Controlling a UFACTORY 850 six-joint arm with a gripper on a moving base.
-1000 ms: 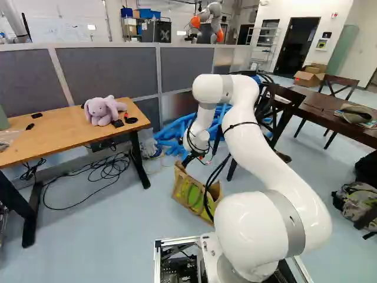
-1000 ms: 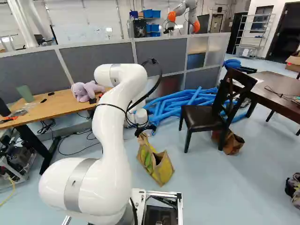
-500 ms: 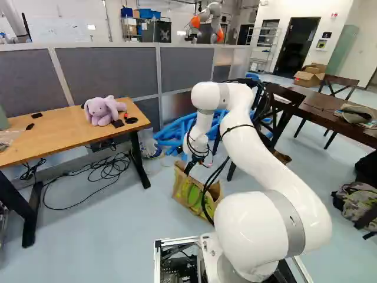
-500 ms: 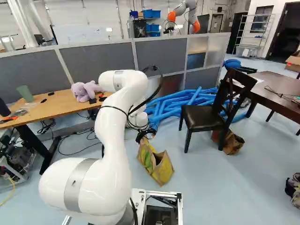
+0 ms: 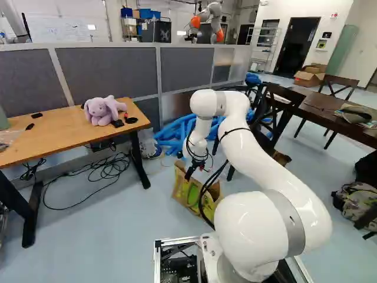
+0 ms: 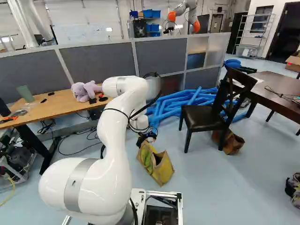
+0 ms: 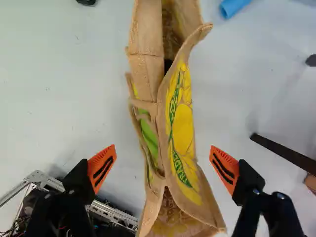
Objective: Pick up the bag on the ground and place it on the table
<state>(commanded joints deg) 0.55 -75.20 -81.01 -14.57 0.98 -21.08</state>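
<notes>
At the left of the left base view, a light wooden counter point(image 5: 65, 131) carries a purple plush rabbit point(image 5: 101, 111); it is one possible place for the bag, though nothing shows which counter is meant.

Next along, well apart from that counter, the bag point(image 5: 197, 202) is on the floor point(image 5: 121, 227), ahead of the arm's base. It looks like coarse woven cloth, so I would expect it to be soft and floppy, not fragile, and hardly slippery under the orange pads point(image 7: 102, 167). The slack walls suggest a light load, but the inside is poorly seen, so it may weigh more than it looks.

The tool point(image 7: 163, 165) is over the bag, spread wide and gripping nothing; in the wrist view the bag's narrow upper part runs between its two fingers, with room on both sides. The best hold, I judge, is here: the two long walls pinched together along with the handle strap point(image 7: 141, 103), near the middle of the bag's length. Taking only one wall could let the mouth gape and the bag tip; taking it near one end would leave the other hanging. The cloth will likely fold before it bears load, so the fingers should close well down on it, and the lift should be slow.

Further right, a dark chair point(image 6: 201, 117) stands apart from the bag, before a dark counter point(image 6: 281, 89). A swinging bag could catch on the chair if carried that way.
</notes>
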